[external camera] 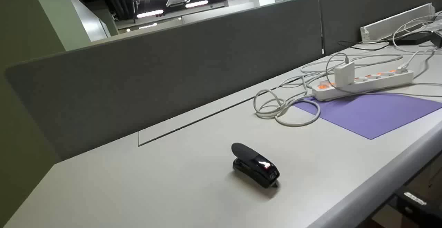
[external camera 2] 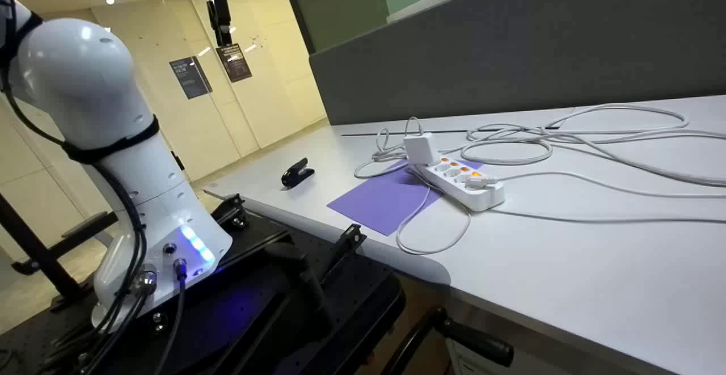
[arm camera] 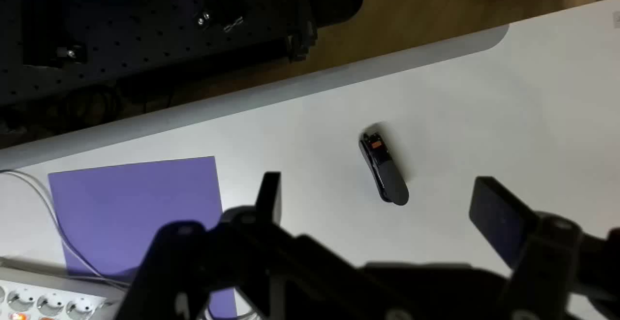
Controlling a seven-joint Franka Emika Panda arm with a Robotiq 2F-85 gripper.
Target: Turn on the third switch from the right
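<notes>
A white power strip (external camera: pixel 383 83) lies on the desk, partly over a purple sheet. It also shows in an exterior view (external camera 2: pixel 486 198) and at the lower left of the wrist view (arm camera: pixel 54 295). Its orange switches (external camera: pixel 381 73) run in a row beside the sockets; one switch (external camera 2: pixel 475 174) looks brighter, but I cannot tell which are on. A white adapter (external camera 2: pixel 421 149) and a white plug (external camera 2: pixel 479 182) sit in it and hide parts. My gripper (arm camera: pixel 379 189) is open and empty, high above the desk, to the side of the strip. It also shows in an exterior view (external camera 2: pixel 220 20).
A black stapler (arm camera: pixel 387 172) lies on the desk beneath my gripper. The purple sheet (arm camera: pixel 140 204) lies between stapler and strip. Loose white cables (external camera: pixel 297 122) coil around the strip. A grey divider (external camera: pixel 193 69) stands along the desk's back; the desk's front edge (arm camera: pixel 271 92) faces my base.
</notes>
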